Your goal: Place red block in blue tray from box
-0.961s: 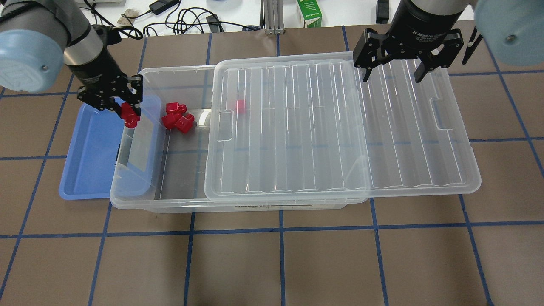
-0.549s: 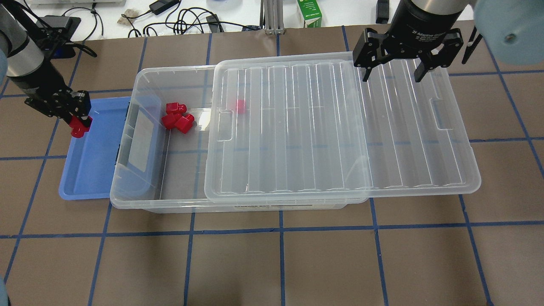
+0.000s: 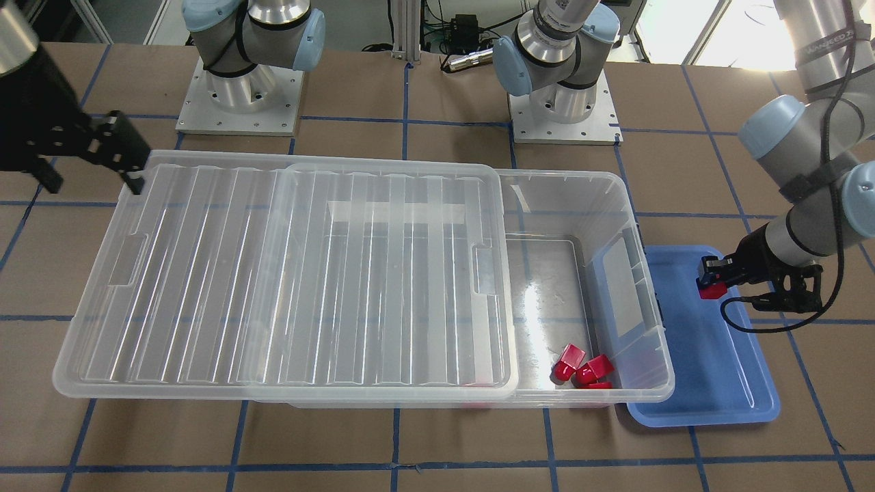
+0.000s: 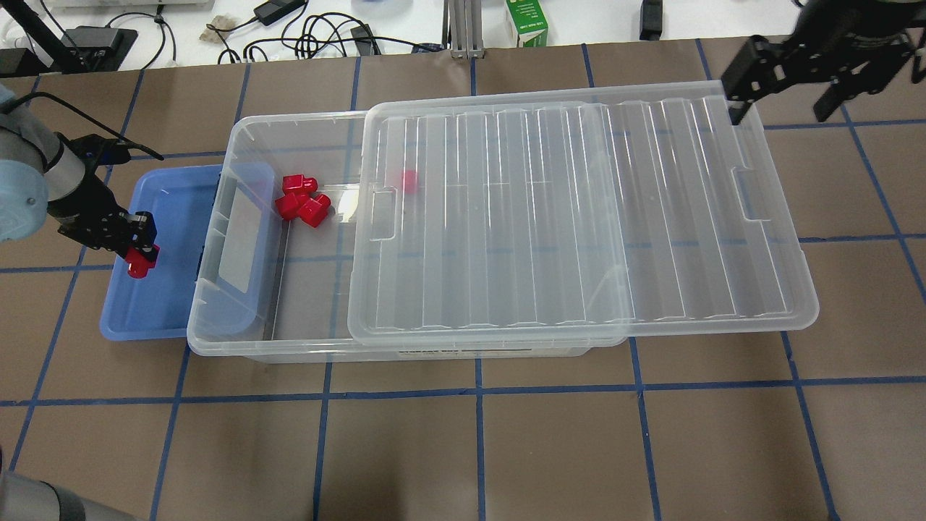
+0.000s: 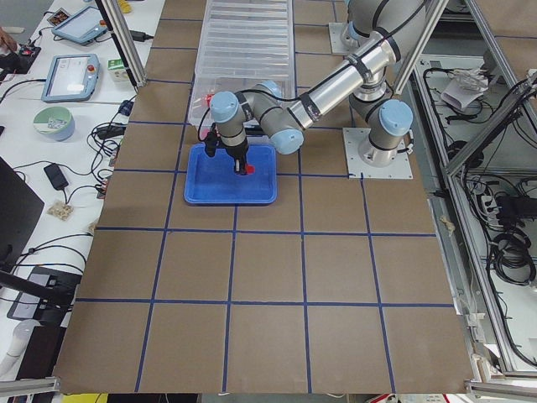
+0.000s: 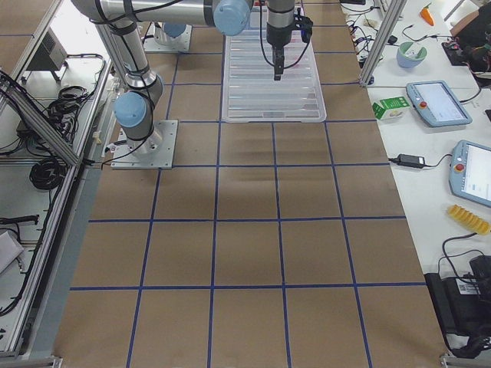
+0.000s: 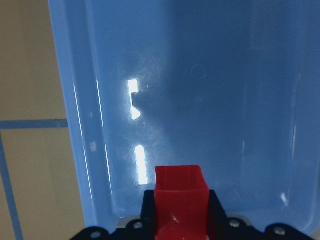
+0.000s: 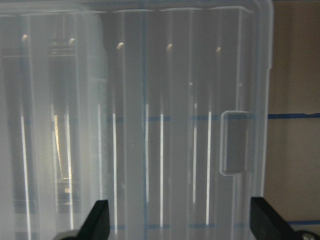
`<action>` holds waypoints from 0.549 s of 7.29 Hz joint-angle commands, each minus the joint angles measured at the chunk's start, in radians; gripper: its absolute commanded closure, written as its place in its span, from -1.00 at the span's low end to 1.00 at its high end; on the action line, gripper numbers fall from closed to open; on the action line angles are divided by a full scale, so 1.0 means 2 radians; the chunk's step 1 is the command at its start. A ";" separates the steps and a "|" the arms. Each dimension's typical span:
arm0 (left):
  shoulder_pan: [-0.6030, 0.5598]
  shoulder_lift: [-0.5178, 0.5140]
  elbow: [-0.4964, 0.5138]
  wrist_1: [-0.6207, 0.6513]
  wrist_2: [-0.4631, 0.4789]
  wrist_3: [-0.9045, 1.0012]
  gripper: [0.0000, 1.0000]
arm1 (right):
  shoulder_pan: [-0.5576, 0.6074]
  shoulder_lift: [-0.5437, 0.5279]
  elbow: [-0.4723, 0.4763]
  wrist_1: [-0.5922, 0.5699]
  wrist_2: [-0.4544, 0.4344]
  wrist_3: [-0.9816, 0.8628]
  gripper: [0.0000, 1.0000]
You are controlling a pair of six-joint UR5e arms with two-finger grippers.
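- Left gripper point(image 4: 134, 250) is clamping the red block point(image 4: 137, 262) between its fingers, stub end pointing down.
- Block is hanging over the blue tray point(image 4: 170, 217), close to the tray's left rim and about midway between its near and far ends. The wrist view is showing bare tray floor under the block point(image 7: 181, 192). How high it is above the floor, I can't tell.
- Tray is sitting at the left end of the box point(image 4: 242, 141), its right edge lying under the box's end wall.
- Spare red blocks point(image 4: 300, 202) are lying in the box's uncovered far-left corner.
- Right gripper point(image 4: 780, 112) is hanging with jaws spread wide and empty over the far-right corner of the lid point(image 4: 579, 217).
- Risk, my read: releasing this near the left rim is asking for trouble. The rim is low and the block is glossy, so a drop from height could bounce or roll it onto the table point(image 4: 477, 449). I'd lower it and nudge it right before opening.
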 commanded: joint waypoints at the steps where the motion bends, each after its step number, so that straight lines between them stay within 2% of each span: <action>1: 0.001 -0.017 -0.013 0.010 -0.014 -0.003 0.86 | -0.080 0.014 0.028 -0.007 -0.001 -0.103 -1.00; 2: 0.001 -0.018 -0.014 0.010 -0.013 -0.003 0.74 | -0.083 0.018 0.066 -0.054 -0.001 -0.103 -1.00; 3: 0.001 -0.021 -0.019 0.010 -0.013 -0.004 0.64 | -0.083 0.022 0.116 -0.125 -0.002 -0.106 -1.00; 4: 0.002 -0.026 -0.021 0.016 -0.010 -0.003 0.46 | -0.083 0.022 0.150 -0.162 -0.002 -0.106 -1.00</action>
